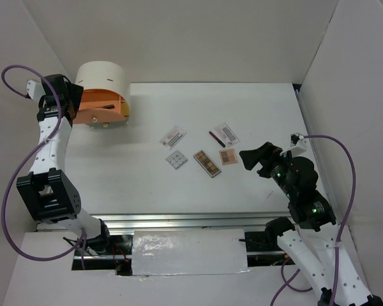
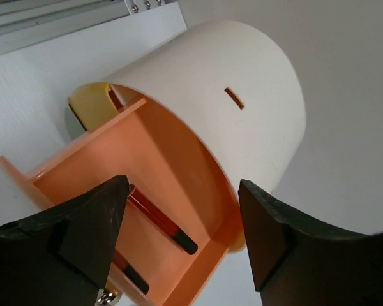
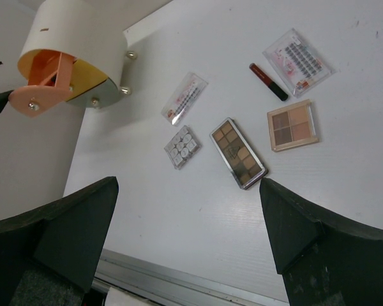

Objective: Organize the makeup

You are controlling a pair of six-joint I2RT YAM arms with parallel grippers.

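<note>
The left fingers (image 2: 83,223) stand released over a smooth orange drawer (image 2: 172,153) holding glossy red-black pencils (image 2: 161,221). The right fingers (image 3: 70,229), also released, hang above flat rectangular palettes (image 3: 238,153) on the open matte desk (image 3: 179,223).

A round drawer box (image 1: 102,78) stood at the far left corner of a white table (image 1: 255,191).

The box had a curved cream wall with a narrow slot (image 2: 233,97) cut in it. On its open side an orange tray (image 1: 102,109) stuck out over the table, with a small silvery knob (image 3: 33,106) on its front corner. A yellow tier (image 2: 89,105) showed just behind the orange one, tucked inside the cream shell. Little silvery studs (image 3: 129,55) sat along the rim of the box. Plain white panels (image 1: 345,76) walled the table in at the back and both sides. An aluminium rail (image 1: 179,221) ran along the near edge, and a crinkled silvery sheet (image 1: 188,252) lay just in front of it.
</note>
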